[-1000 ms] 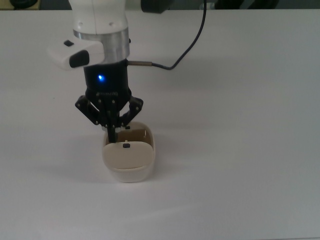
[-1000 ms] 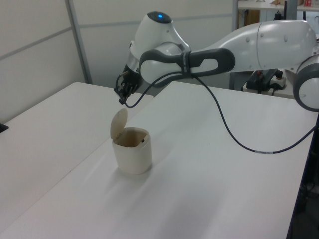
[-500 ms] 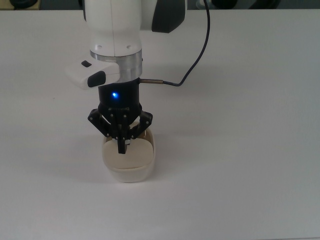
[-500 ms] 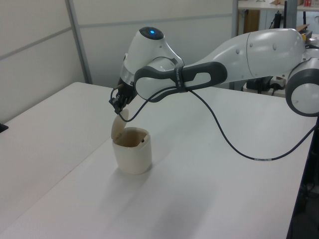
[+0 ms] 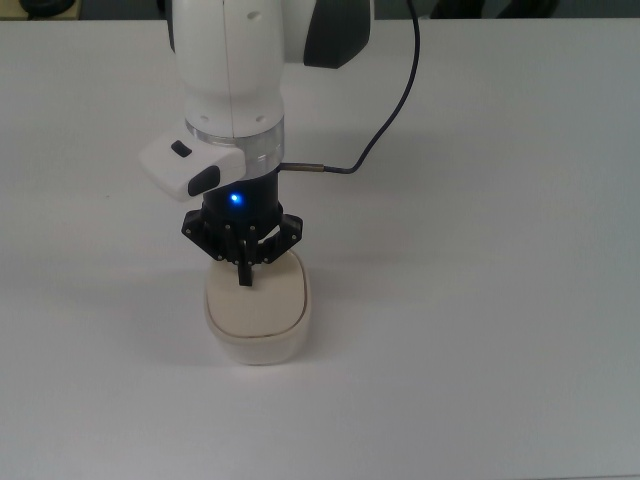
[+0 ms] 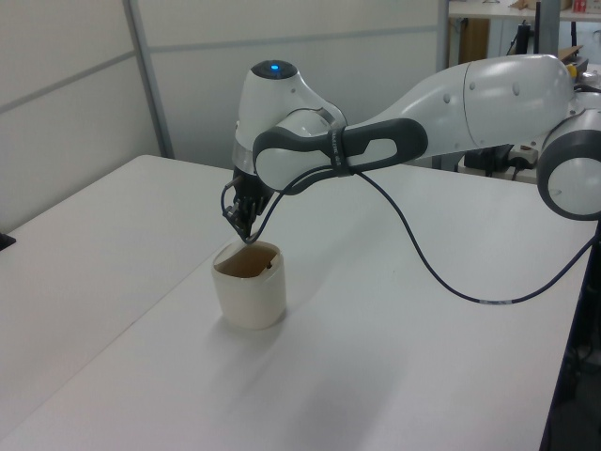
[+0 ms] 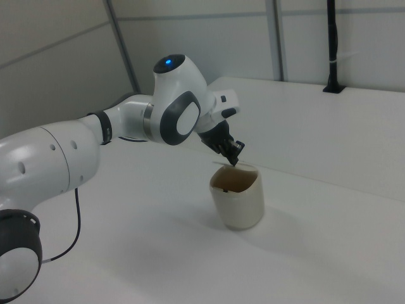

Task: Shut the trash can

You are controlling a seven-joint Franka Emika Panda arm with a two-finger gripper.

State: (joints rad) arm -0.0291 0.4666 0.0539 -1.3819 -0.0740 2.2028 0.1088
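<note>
The trash can (image 5: 257, 320) is a small cream-beige bin on the white table, also seen in the left view (image 6: 250, 291) and the right view (image 7: 239, 202). Its flat lid (image 5: 258, 305) is still partly raised over the opening. In both side views a brownish shaded area still shows inside the rim, so the lid is not fully seated. My gripper (image 5: 245, 279) is shut with nothing in it. It points down, its tip at the lid's edge nearest the arm (image 6: 246, 236) (image 7: 235, 160).
A black cable (image 5: 392, 100) runs from the wrist across the table behind the arm. The white table (image 5: 480, 300) spreads wide around the bin. A black post (image 7: 331, 44) stands at the far table edge in the right view.
The lid stood upright a second ago and has swung partly down over the bin. My gripper moved over the bin and lowered onto the lid, staying shut.
</note>
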